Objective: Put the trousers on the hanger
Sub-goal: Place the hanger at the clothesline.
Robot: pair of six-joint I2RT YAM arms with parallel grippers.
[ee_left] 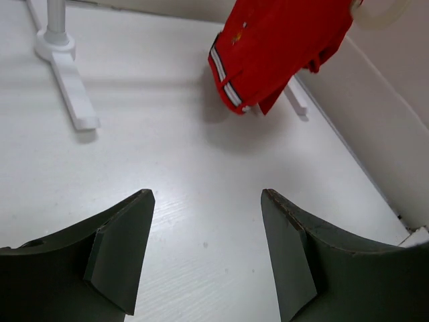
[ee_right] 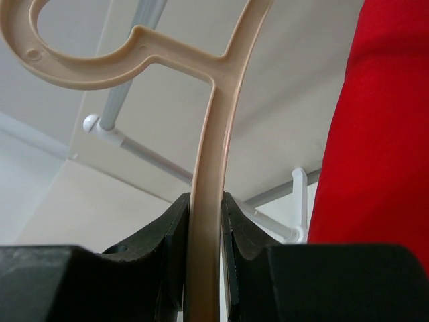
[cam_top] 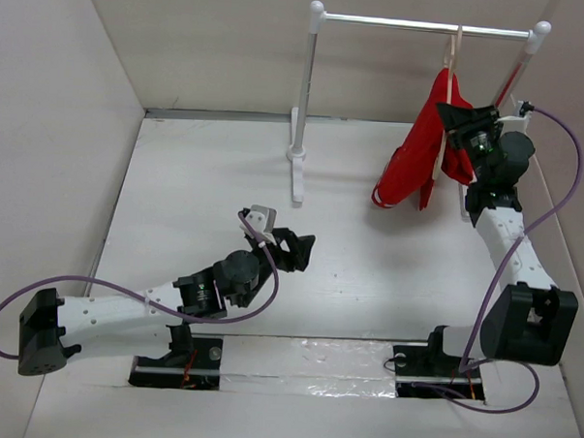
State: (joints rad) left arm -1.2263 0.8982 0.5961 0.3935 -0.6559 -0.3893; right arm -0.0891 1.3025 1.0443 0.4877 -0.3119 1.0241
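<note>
The red trousers (cam_top: 426, 152) hang draped over the beige hanger (cam_top: 453, 51) at the right end of the white rail. They also show in the left wrist view (ee_left: 275, 47) and at the right of the right wrist view (ee_right: 389, 121). My right gripper (cam_top: 458, 124) is shut on the hanger (ee_right: 214, 134) just below its hook, beside the cloth. My left gripper (cam_top: 296, 248) is open and empty over the bare table at the middle; its fingers (ee_left: 124, 248) stand wide apart.
The white rail stand (cam_top: 307, 103) has a left post with a foot (ee_left: 70, 87) and a right post (cam_top: 532, 45) by the right wall. Walls close in on the left, back and right.
</note>
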